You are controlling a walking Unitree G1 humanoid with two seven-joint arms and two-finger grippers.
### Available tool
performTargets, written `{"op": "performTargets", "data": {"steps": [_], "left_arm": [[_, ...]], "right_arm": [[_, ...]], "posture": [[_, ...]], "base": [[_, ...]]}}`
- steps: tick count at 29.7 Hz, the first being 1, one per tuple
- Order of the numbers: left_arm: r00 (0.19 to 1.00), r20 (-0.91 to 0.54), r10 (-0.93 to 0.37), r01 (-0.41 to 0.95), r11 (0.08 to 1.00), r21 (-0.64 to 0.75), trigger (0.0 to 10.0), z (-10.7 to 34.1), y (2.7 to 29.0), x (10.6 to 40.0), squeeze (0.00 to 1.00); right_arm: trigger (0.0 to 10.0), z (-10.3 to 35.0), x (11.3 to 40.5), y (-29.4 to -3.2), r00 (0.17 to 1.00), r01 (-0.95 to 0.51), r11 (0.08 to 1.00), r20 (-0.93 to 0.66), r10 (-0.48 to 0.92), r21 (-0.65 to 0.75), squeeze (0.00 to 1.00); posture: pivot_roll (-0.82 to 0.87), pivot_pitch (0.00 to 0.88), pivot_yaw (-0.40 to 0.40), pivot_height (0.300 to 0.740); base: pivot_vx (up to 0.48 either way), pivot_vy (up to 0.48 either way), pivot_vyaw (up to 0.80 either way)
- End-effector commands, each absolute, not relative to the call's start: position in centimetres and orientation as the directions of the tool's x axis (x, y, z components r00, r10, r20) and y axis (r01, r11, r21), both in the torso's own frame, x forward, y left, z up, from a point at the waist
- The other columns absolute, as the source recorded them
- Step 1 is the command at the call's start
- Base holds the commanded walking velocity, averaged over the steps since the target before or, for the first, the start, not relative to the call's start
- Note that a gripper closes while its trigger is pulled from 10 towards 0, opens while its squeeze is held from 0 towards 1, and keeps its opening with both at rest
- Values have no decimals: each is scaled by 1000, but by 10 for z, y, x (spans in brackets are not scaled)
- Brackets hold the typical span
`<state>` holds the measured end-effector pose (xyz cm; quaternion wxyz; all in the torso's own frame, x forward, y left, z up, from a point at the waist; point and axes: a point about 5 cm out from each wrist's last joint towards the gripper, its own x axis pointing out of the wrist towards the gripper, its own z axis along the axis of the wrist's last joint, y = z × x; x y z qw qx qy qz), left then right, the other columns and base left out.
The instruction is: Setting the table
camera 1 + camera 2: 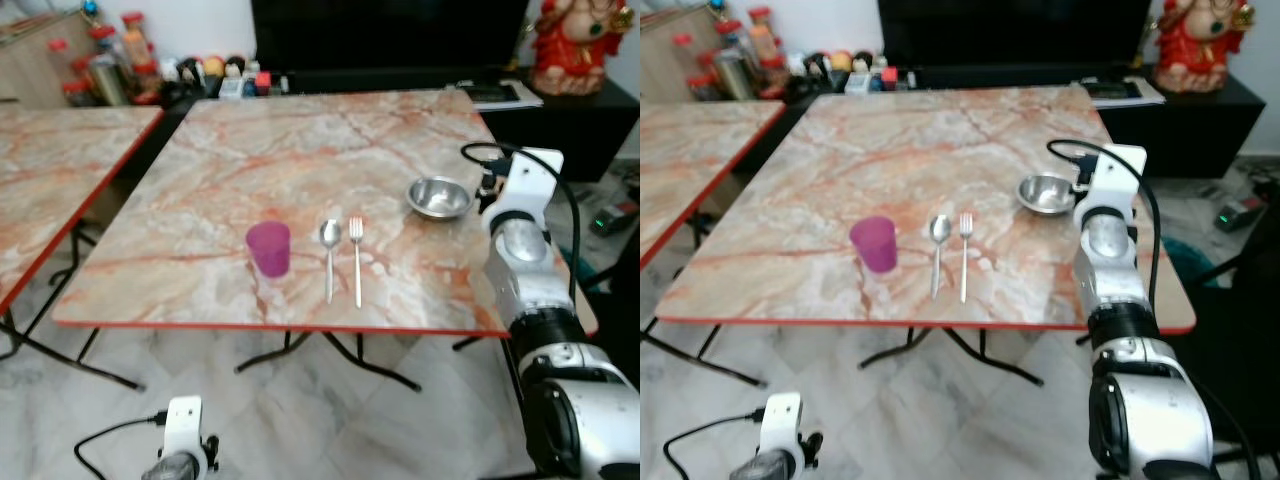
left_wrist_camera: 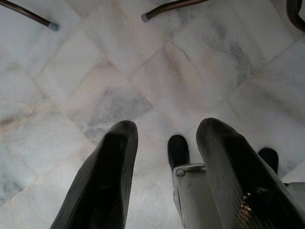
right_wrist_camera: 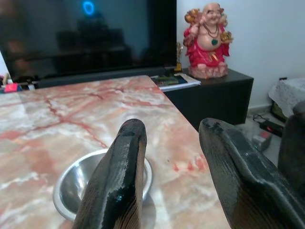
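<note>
My right fingers [image 3: 167,176] hang over the steel bowl [image 1: 439,196], which sits on the table [image 1: 300,150] toward its right edge, well apart from the pink cup [image 1: 268,248], spoon [image 1: 329,252] and fork [image 1: 356,256] lined up near the front edge.

The bowl is the risk, I judge. It is shallow, smooth and light-looking, and the marble top looks slick. If I come down off-centre, one finger could strike the rim and send the bowl skating toward the right edge, which is near. If I pinch the rim only at its lip, the metal could slip out and clatter. Carrying it across toward the place setting, I could also sweep the fork or spoon out of line, or tip the cup, should my arm travel low.

My right fingers stand well apart, one [image 3: 116,186] over the bowl's near rim and the other [image 3: 233,176] out past it over bare table. They hold nothing, and I cannot tell whether the near one touches the rim.

My left fingers [image 2: 164,176] hang idle over the floor [image 2: 143,71], spread wide, holding nothing.
</note>
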<state>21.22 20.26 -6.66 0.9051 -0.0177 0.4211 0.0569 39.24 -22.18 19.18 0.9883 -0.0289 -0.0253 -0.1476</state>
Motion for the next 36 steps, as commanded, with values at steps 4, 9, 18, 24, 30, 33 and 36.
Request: {"op": "performTargets", "data": {"steps": [4,9,18,24,30,33,36], "left_arm": [[626,-775,90,-129,992,10,10000,-69,205,208,0],[623,-778,89,-126,992,13,10000,-69,205,208,0],[586,-807,77,-79,996,38,10000,-70,205,206,0],[572,-813,108,-91,994,69,10000,-71,207,206,0],[546,-828,125,-79,992,98,10000,-71,208,205,0],[535,-835,129,-57,992,116,10000,-71,208,205,0],[529,-839,132,-53,991,123,10000,-71,208,205,0]], "right_arm": [[10000,200,394,-214,959,275,960,85,-271,-50,0],[10000,201,394,-214,954,288,957,98,-283,-32,0],[10000,211,394,-220,945,307,952,122,-302,-20,0],[10000,212,393,-220,945,307,951,129,-302,-23,0],[10000,213,393,-220,942,313,950,130,-308,-19,0],[10000,215,393,-219,941,314,949,135,-310,-13,0],[10000,216,394,-218,940,315,949,140,-311,-8,0]], "posture": [[-21,0,45,740],[-19,0,43,740],[-26,0,42,740],[-22,0,41,740],[-16,0,42,740],[-13,0,41,740],[-6,0,39,740]], "base": [[0,0,0],[154,0,0],[312,0,0],[314,0,0],[314,0,0],[311,0,0],[314,0,0]]}}
